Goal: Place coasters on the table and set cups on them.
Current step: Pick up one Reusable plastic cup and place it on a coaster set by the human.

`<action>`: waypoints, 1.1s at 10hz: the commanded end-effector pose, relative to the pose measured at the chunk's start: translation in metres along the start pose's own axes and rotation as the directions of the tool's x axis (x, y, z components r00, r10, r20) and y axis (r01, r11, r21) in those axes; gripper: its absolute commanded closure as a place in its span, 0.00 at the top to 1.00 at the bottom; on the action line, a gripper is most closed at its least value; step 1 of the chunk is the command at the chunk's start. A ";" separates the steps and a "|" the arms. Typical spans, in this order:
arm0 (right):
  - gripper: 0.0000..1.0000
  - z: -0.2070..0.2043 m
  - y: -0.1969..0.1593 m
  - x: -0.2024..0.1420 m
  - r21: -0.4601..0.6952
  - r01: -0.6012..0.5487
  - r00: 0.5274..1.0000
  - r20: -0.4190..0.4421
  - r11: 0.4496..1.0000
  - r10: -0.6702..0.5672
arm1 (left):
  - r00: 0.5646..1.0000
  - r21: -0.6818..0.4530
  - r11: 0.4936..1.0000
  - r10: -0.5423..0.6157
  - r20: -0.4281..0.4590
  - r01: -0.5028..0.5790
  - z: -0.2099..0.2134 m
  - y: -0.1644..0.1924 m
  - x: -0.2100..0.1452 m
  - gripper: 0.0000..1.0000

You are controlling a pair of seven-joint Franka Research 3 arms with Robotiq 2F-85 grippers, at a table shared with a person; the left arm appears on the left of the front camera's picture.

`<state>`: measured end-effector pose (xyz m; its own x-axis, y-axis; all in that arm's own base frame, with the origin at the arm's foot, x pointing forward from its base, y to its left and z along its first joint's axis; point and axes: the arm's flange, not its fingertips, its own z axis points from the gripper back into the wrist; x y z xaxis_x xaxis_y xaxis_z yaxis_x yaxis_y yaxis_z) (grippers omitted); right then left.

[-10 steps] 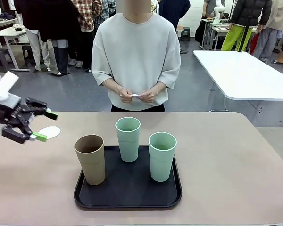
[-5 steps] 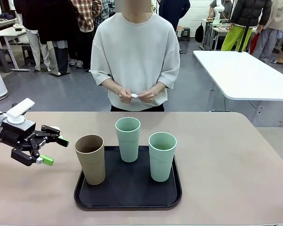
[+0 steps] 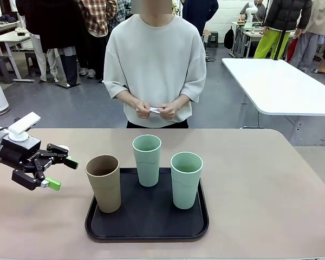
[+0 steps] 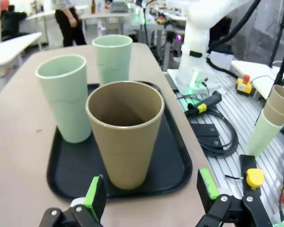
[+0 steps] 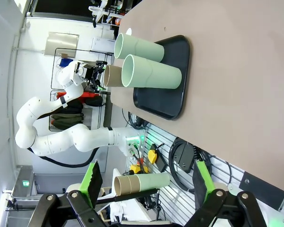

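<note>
Step in hand, as judged: first cup pickup. The left gripper [image 3: 64,174] hovers low over the table [image 3: 271,189] just left of the tan cup [image 3: 103,183], its fingers spread wide and holding nothing, aimed at the cup's side. In the left wrist view the tan cup sits centred between the two green pads, apart from both. The right gripper [image 5: 146,177] hangs well back from the tray, fingers likewise wide and empty. Cups, counted: three, all upright on the one black tray [image 3: 146,230]. The tan cup is on the left side, the far mint cup [image 3: 147,160] at the back edge, and the right mint cup [image 3: 186,179] on the right side. Coasters: count not possible. A white sliver [image 3: 62,147] shows on the table behind the left gripper's upper finger and may be one. The person's hands [image 3: 157,110] pinch something small and white, too small to identify. Next move, as judged: advance until the pads straddle the tan cup below its rim and close gently, since the tapered wall could slip. Then lift clear of the tray lip and set the cup down on a coaster.
</note>
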<state>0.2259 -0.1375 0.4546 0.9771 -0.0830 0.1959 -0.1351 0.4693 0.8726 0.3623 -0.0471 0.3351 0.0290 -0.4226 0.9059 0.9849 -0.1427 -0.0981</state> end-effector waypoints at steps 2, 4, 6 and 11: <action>1.00 0.000 -0.001 0.002 0.020 -0.013 1.000 0.006 1.000 0.013 | 0.999 0.011 0.999 -0.044 0.000 0.044 -0.006 0.009 -0.003 1.00; 1.00 0.000 -0.001 0.002 0.020 -0.013 1.000 0.006 1.000 0.013 | 0.995 0.089 0.991 -0.100 -0.011 0.100 -0.023 0.023 -0.008 1.00; 1.00 0.000 -0.001 0.002 0.020 -0.013 1.000 0.006 1.000 0.013 | 0.992 0.095 0.987 -0.128 0.002 0.128 -0.034 0.032 -0.012 1.00; 1.00 0.000 -0.001 0.002 0.020 -0.013 1.000 0.006 1.000 0.013 | 0.989 0.041 0.989 -0.143 0.041 0.141 -0.048 0.049 -0.032 1.00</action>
<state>0.2259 -0.1375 0.4546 0.9771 -0.0832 0.1959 -0.1349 0.4694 0.8726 0.3964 -0.0790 0.2893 -0.0501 -0.4066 0.9122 0.9892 -0.1464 -0.0109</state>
